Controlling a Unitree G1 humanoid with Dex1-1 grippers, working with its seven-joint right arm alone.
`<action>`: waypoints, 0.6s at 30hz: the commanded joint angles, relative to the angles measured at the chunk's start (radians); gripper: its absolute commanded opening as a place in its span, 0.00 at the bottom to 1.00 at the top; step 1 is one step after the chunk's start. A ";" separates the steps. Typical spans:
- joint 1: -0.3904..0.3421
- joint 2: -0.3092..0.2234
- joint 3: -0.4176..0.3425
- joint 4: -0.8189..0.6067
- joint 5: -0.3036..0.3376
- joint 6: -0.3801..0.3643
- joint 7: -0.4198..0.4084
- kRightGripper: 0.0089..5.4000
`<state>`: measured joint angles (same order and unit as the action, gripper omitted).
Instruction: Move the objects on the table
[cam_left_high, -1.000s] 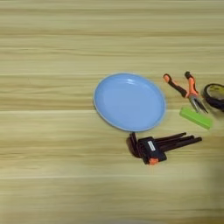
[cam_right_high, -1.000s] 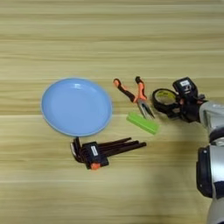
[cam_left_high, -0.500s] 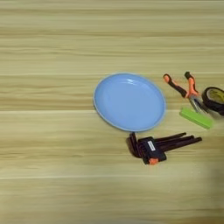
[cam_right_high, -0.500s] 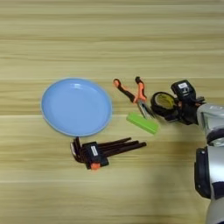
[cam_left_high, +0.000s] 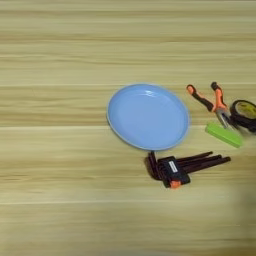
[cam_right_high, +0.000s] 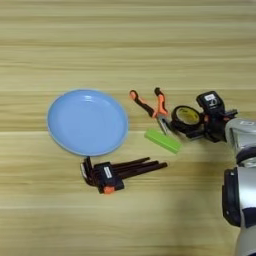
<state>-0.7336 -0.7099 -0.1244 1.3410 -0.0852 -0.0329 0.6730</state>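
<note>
- Pale wood planks make up the table (cam_left_high: 60, 60) in the left eye view, with a blue plate (cam_left_high: 148, 116) near the middle, bare inside.
- Right of the plate lie the orange-and-black-handled pliers (cam_left_high: 212, 102), handles spread toward the far side and nose pointing near; a green block (cam_left_high: 223, 134) sits just at the nose.
- At the right edge the black tape roll (cam_left_high: 245, 113) is half cut off; below the plate a bundle of dark hex keys (cam_left_high: 182, 165) in a holder with an orange tab lies flat, just clear of the rim.
- No arm shows in this view.
- The right eye view shows the same layout shifted left, plus the silver forearm (cam_right_high: 242, 170) coming up from the bottom right.
- The gripper (cam_right_high: 197, 125) is at the tape roll (cam_right_high: 187, 116), black fingers about the roll's right side; whether they actually pinch it I cannot tell.
- Pliers (cam_right_high: 152, 107) touch or nearly touch the roll's left side; green block (cam_right_high: 162, 140) sits just below them.
- Handling judgement: the roll looks light and rigid, with a smooth rim that could slip; pinching across the wall, one finger in the yellowish core, seems the surest hold.
- The pliers look heavier and stiff; best taken across the joint, since the spread handles may swing.
</note>
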 joint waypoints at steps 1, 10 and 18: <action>-0.104 -0.050 -0.041 -0.044 0.034 -0.018 -0.054 1.00; -0.140 -0.049 -0.047 -0.068 0.037 -0.039 -0.023 1.00; -0.163 -0.044 -0.046 -0.112 0.050 -0.062 0.026 1.00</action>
<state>-0.8057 -0.7100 -0.1644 1.2992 -0.0501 -0.0601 0.7052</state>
